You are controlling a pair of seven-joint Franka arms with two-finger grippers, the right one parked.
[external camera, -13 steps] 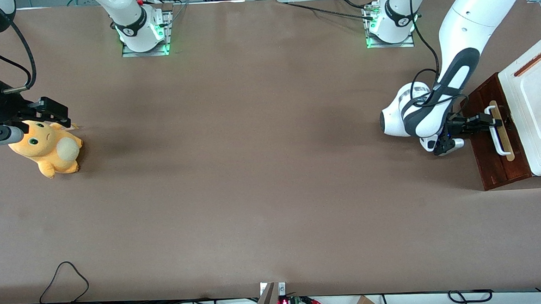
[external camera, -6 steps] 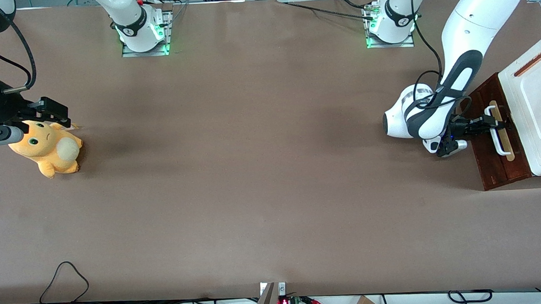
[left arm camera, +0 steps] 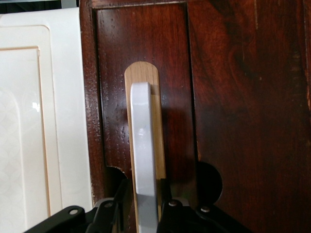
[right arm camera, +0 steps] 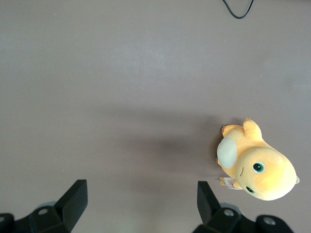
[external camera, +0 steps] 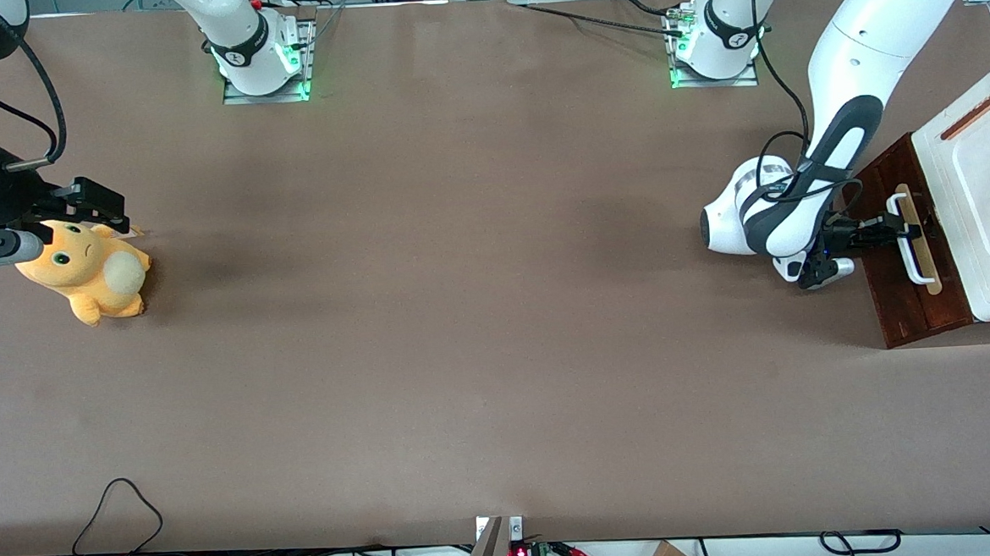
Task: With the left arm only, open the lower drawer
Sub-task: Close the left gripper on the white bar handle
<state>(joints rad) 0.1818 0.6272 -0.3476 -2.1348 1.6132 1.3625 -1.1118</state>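
Holding station with the left arm (external camera: 852,56) at the working arm's end of the counter (external camera: 463,313). I read its pincer (external camera: 897,228) as straddling the white loop handle (left arm camera: 144,160) of the lower drawer (external camera: 911,290). In the wrist view the handle bar runs straight down into the gap between the two black fingers (left arm camera: 104,213), one on each side of it. The gap looks barely wider than the bar, but I cannot tell whether the pads are pressing on it or just flanking it.

Drawer position: its dark reddish-brown front sticks out from under the white cabinet (external camera: 986,193). The tan strip (left arm camera: 142,73) carries the handle and faces the arm.

Key relation: the handle's long axis runs along the drawer front, crosswise to the pincer's reach, and the cabinet lies just past the handle from the pincer. My judgement is that the opening pull should go straight back along the pincer's own axis, away from the cabinet toward open counter.

A plush toy (external camera: 88,278) sits well apart, at the parked arm's end.
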